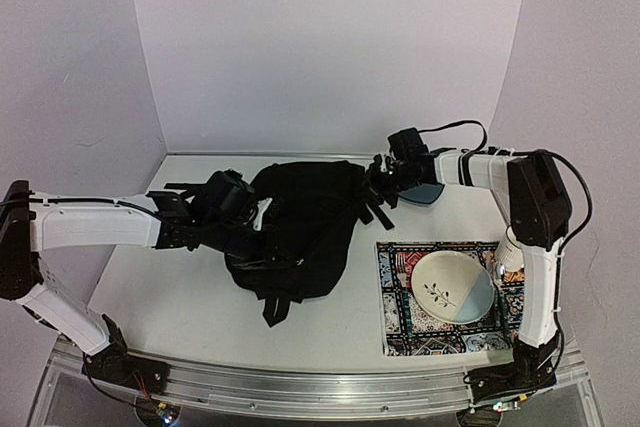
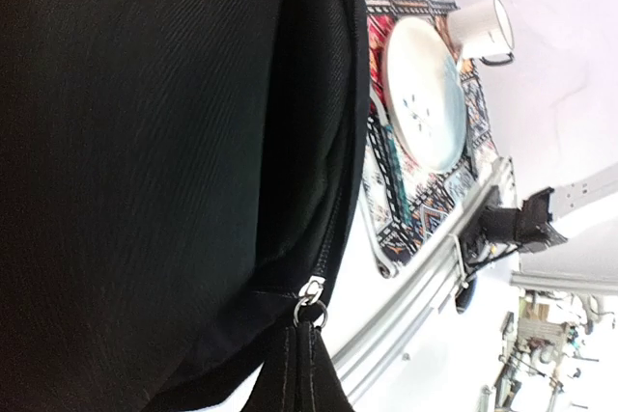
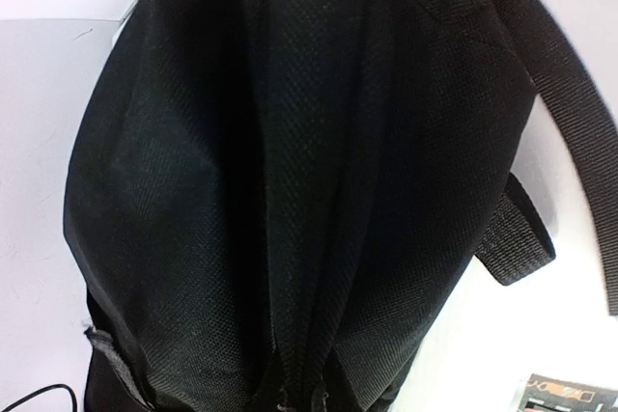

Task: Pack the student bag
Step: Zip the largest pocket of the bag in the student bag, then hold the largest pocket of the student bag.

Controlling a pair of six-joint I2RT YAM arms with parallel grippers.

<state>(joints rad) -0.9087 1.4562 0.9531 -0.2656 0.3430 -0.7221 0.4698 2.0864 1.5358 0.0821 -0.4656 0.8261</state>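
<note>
The student bag (image 1: 305, 222), a large soft black backpack, lies slumped mid-table with straps trailing. My left gripper (image 1: 247, 215) is at its left side. In the left wrist view a metal zipper ring (image 2: 311, 302) hangs from the bag (image 2: 164, 142), and just below it are my black jaws, which are in frame and shut at the ring. My right gripper (image 1: 384, 180) presses into the bag's upper right edge. In the right wrist view the bag's fabric (image 3: 290, 190) gathers in folds toward the jaws, shut on it, fingers hidden.
A patterned mat (image 1: 400, 322) lies at the right front, carrying a pale plate (image 1: 452, 287) and a white mug (image 1: 510, 252). A blue plate (image 1: 425, 194) sits under the right arm. The metal rail (image 1: 300, 382) runs along the near edge.
</note>
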